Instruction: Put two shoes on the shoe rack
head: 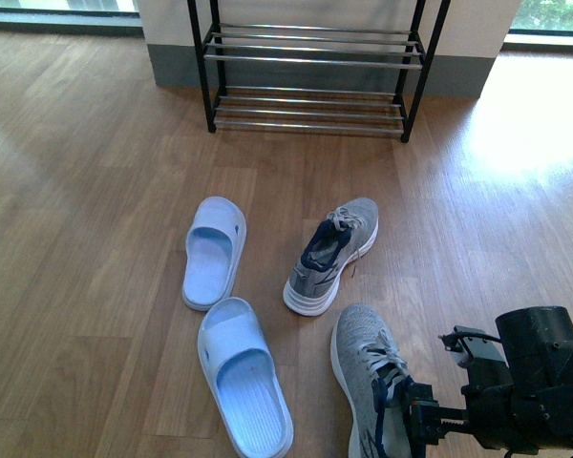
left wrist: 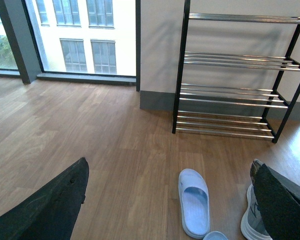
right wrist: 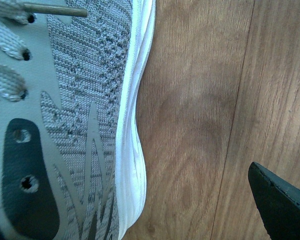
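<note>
Two grey knit shoes with white soles lie on the wood floor. One shoe (head: 332,256) is in the middle, toe toward the shoe rack (head: 310,57) by the far wall. The other shoe (head: 368,382) is nearer, and my right gripper (head: 418,418) hangs open at its right side. In the right wrist view that shoe's knit side and sole (right wrist: 80,125) fill one side, bare floor lies in the open gripper (right wrist: 165,200), and only one dark finger (right wrist: 280,200) shows. My left gripper (left wrist: 170,167) is open and empty, high over the floor, facing the rack (left wrist: 230,90) and a shoe (left wrist: 251,220).
Two pale blue slippers lie left of the shoes, one (head: 213,250) beside the middle shoe and one (head: 244,377) nearer. The farther slipper (left wrist: 194,207) also shows in the left wrist view. Tall windows stand left of the rack. Bright sunlight falls on the floor at the right.
</note>
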You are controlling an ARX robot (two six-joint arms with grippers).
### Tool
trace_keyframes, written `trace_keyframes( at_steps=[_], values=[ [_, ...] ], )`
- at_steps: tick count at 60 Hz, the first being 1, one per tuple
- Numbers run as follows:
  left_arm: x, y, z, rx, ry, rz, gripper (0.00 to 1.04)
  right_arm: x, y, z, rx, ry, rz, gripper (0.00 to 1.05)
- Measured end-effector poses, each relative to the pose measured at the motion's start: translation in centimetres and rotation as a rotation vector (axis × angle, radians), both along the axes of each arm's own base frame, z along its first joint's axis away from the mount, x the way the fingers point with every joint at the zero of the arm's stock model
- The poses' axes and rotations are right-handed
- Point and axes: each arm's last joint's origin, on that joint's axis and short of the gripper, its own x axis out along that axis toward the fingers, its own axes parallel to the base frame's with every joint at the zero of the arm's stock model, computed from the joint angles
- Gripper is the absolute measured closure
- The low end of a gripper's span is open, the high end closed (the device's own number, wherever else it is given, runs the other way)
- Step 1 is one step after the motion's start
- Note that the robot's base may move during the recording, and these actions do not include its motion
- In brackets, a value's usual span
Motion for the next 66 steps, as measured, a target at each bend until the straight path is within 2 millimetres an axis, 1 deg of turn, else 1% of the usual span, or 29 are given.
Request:
trace_keyframes(
  at_steps=[3, 4, 7, 20, 23, 35, 37, 44, 52, 55, 57, 64, 66],
  values=[
    [0.0, 0.0, 0.0, 0.0, 0.0, 0.0, 0.09, 0.0, 0.0, -0.2, 0.002, 0.0, -0.001, 0.11],
    [0.0, 0.0, 0.0, 0.0, 0.0, 0.0, 0.09, 0.0, 0.0, -0.3, 0.008, -0.003, 0.001, 0.15],
    [0.0, 0.0, 0.0, 0.0, 0.0, 0.0, 0.09, 0.0, 0.0, -0.3, 0.023, -0.014, 0.007, 0.25],
    [0.0, 0.0, 0.0, 0.0, 0.0, 0.0, 0.09, -0.5, 0.4, 0.0, 0.051, -0.037, 0.024, 0.58],
    [0.0, 0.0, 0.0, 0.0, 0.0, 0.0, 0.09, -0.6, 0.5, 0.3, 0.06, -0.045, 0.028, 0.69],
    [0.0, 0.0, 0.0, 0.0, 0.0, 0.0, 0.09, -1.0, 0.8, 1.6, 0.071, -0.073, 0.028, 1.0],
    [0.0, 0.0, 0.0, 0.0, 0.0, 0.0, 0.09, -1.0, 0.8, 2.0, 0.068, -0.083, 0.028, 1.03],
    [0.0, 0.0, 0.0, 0.0, 0.0, 0.0, 0.09, -1.4, 0.5, 3.5, 0.048, -0.109, 0.009, 1.03],
    [0.0, 0.0, 0.0, 0.0, 0.0, 0.0, 0.09, -2.0, -0.4, 6.7, 0.035, -0.152, -0.031, 1.03],
    [0.0, 0.0, 0.0, 0.0, 0.0, 0.0, 0.09, -2.2, -1.3, 8.7, 0.027, -0.188, -0.063, 1.03],
    [0.0, 0.0, 0.0, 0.0, 0.0, 0.0, 0.09, -2.4, -2.1, 10.6, 0.021, -0.22, -0.092, 1.03],
    [0.0, 0.0, 0.0, 0.0, 0.0, 0.0, 0.09, -3.1, -3.8, 14.7, 0.004, -0.29, -0.151, 1.03],
    [0.0, 0.0, 0.0, 0.0, 0.0, 0.0, 0.09, -3.6, -4.4, 16.2, 0.001, -0.315, -0.174, 1.03]
  ],
)
